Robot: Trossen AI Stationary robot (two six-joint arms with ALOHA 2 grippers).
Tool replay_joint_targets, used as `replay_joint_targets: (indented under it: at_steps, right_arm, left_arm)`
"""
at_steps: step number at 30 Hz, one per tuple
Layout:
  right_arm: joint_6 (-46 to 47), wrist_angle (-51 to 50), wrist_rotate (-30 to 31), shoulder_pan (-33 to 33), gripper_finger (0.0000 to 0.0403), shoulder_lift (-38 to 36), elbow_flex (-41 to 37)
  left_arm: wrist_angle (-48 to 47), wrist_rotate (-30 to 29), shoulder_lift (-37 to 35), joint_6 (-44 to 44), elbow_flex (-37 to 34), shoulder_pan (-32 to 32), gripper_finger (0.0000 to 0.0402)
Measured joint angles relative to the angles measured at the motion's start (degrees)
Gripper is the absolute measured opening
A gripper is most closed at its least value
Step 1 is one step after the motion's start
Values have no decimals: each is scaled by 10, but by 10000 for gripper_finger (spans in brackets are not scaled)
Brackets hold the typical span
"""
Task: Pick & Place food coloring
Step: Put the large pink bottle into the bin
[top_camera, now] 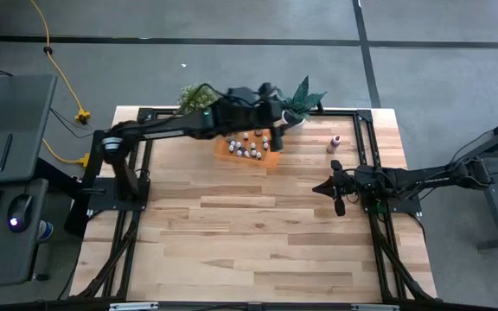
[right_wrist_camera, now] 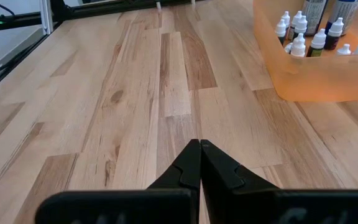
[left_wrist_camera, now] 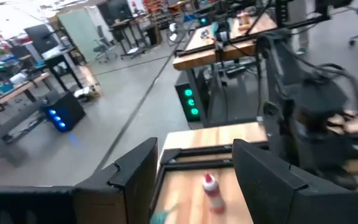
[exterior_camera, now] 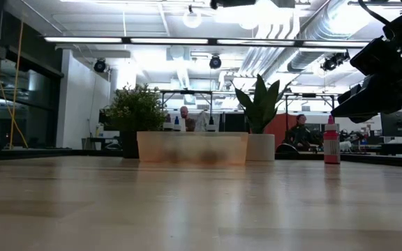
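An orange tray (top_camera: 247,149) at the table's far middle holds several tiny white-capped food coloring bottles (top_camera: 251,142); they also show in the right wrist view (right_wrist_camera: 319,37). One pink bottle (top_camera: 334,143) stands upright on its base on the table, to the right of the tray, and shows in the low view (exterior_camera: 331,148). My left gripper (top_camera: 277,130) is open and empty above the tray's far right corner, and the pink bottle (left_wrist_camera: 211,190) shows beyond its fingers (left_wrist_camera: 194,149). My right gripper (top_camera: 322,187) is shut and empty, on the near side of the pink bottle.
Two small potted plants (top_camera: 197,95) (top_camera: 305,97) stand at the far edge behind the tray. A black frame (top_camera: 366,147) runs along the table's sides. Bare wood (top_camera: 249,242) spreads over the near half.
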Motion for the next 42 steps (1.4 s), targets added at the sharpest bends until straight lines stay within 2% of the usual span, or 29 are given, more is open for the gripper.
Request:
replay_joint_targets:
  at_steps: [7, 16, 22, 26, 29, 34, 42]
  right_arm:
    - [0, 0, 0, 0, 0, 0, 0]
    - [0, 0, 0, 0, 0, 0, 0]
    - [0, 0, 0, 0, 0, 0, 0]
    - [0, 0, 0, 0, 0, 0, 0]
    - [0, 0, 0, 0, 0, 0, 0]
    - [0, 0, 0, 0, 0, 0, 0]
    - [0, 0, 0, 0, 0, 0, 0]
  left_arm:
    - [17, 57, -153, -6, -188, -1, 202]
    - [37, 89, -328, -51, -439, -1, 202]
    - [146, 168, -406, -116, -610, -1, 202]
    - [162, 205, -433, -146, -689, -1, 202]
    - [164, 202, -447, -167, -738, -1, 202]
    - [251, 185, -457, -201, -832, -1, 202]
    - [249, 145, -598, -231, -905, -1, 202]
